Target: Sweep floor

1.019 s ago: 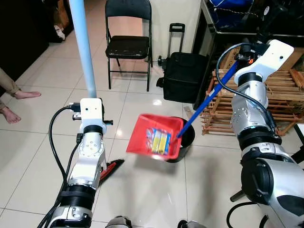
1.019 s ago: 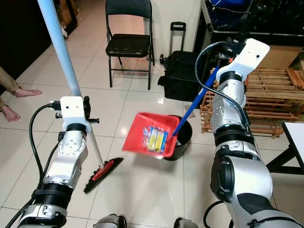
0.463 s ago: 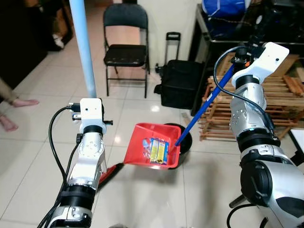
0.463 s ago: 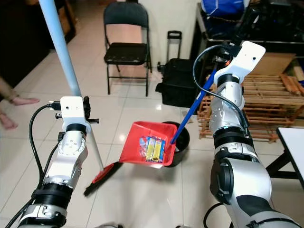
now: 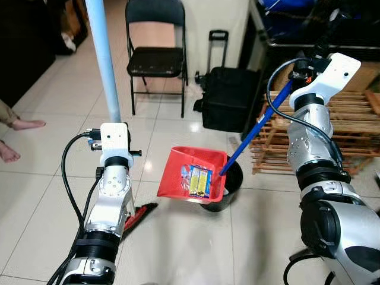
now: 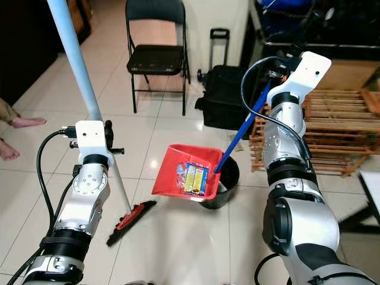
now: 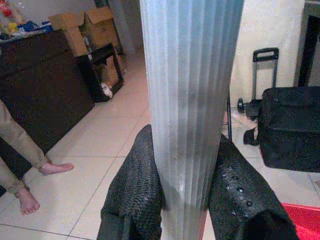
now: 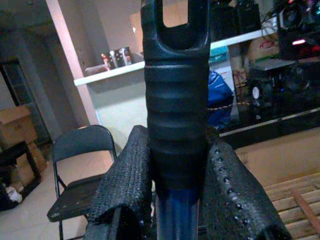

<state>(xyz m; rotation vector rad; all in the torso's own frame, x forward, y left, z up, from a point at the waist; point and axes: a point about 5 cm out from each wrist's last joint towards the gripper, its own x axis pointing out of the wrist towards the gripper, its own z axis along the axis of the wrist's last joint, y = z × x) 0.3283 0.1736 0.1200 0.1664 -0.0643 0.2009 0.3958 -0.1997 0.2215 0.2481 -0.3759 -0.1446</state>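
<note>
Floor: glossy pale ceramic tiles (image 5: 53, 178), reflecting light.
Left gripper (image 7: 186, 192): clamped on the pale blue ribbed broom pole (image 5: 104, 56), held upright; red-and-black broom head (image 6: 130, 218) down on the tiles.
Right gripper (image 8: 172, 182): clamped on the black ribbed grip of the blue dustpan handle (image 6: 240, 133).
Red plastic dustpan (image 5: 193, 181): raised, tilted, over the round black bin (image 5: 228, 185); yellow-and-blue wrappers (image 5: 200, 180) inside.
Room: black folding metal chair (image 5: 155, 50), black wheeled suitcase (image 5: 228, 95), slatted wooden pallets (image 5: 350, 127), a person's bare feet (image 5: 27, 123) at the left edge.
</note>
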